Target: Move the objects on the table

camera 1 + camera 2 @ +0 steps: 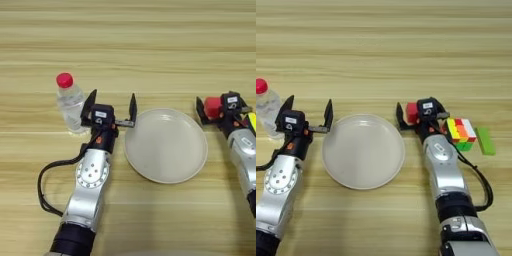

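Small red cube [411,113], probably light, rigid and easiest held across flat opposite faces, is sitting unheld between the right gripper's open fingers beside the round cream plate [363,150]; the left gripper [111,107] is gaping wide, holding nothing, near the clear red-capped plastic bottle [70,102].

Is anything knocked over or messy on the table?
No, nothing stands out. The bottle stands upright, the plate lies flat and empty, and the right gripper is open around the red cube.

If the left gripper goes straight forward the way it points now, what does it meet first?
Probably nothing: the open left gripper points up the table, passing between the bottle and plate; bare wood lies ahead.
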`<state>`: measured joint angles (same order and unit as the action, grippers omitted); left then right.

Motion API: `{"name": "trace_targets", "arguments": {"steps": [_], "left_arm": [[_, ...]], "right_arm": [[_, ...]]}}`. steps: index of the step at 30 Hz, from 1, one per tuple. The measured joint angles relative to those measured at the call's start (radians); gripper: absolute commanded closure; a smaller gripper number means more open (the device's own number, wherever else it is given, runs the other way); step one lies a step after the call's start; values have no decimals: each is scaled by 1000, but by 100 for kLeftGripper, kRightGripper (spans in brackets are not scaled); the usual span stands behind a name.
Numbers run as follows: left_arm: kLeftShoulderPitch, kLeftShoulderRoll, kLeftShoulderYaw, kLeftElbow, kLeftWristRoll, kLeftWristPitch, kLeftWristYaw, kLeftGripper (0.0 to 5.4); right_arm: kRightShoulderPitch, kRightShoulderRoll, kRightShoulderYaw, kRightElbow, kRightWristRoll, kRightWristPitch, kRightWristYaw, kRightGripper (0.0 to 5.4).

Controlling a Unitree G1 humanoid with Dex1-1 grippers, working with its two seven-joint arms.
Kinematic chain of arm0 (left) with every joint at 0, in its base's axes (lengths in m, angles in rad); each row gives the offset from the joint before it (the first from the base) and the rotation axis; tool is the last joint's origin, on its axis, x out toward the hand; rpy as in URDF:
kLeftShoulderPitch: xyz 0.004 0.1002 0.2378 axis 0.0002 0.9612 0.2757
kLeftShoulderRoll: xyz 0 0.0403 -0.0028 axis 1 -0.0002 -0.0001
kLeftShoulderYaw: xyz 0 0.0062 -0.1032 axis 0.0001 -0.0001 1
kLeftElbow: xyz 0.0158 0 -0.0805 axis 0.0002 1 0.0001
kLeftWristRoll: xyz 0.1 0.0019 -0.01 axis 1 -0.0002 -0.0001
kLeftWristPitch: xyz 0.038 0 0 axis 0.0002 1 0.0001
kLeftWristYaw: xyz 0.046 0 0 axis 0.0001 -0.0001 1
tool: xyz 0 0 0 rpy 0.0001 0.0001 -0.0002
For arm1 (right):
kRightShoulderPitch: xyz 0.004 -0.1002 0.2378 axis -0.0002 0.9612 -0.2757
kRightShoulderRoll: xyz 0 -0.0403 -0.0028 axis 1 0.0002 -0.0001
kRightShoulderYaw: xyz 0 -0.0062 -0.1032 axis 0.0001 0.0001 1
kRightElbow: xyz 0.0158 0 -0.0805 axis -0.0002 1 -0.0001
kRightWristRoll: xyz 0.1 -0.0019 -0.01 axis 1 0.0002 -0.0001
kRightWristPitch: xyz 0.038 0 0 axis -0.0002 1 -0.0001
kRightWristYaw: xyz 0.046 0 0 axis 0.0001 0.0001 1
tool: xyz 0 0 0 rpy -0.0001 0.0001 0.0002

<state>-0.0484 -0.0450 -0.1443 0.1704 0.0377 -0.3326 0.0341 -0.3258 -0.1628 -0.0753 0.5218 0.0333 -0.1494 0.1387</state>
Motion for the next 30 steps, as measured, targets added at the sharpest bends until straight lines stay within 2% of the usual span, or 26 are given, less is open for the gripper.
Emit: {"name": "trace_targets", "arguments": {"steps": [11, 21, 30], "left_arm": [[0, 0, 0, 1, 0, -1, -3, 0], [0, 0, 0, 1, 0, -1, -3, 0], [0, 0, 0, 1, 0, -1, -2, 0]], "right_arm": [[-62, 4, -19, 119, 9, -17, 1, 3], [-65, 5, -29, 127, 14, -17, 9, 3], [-92, 7, -39, 206, 30, -10, 21, 3]]}}
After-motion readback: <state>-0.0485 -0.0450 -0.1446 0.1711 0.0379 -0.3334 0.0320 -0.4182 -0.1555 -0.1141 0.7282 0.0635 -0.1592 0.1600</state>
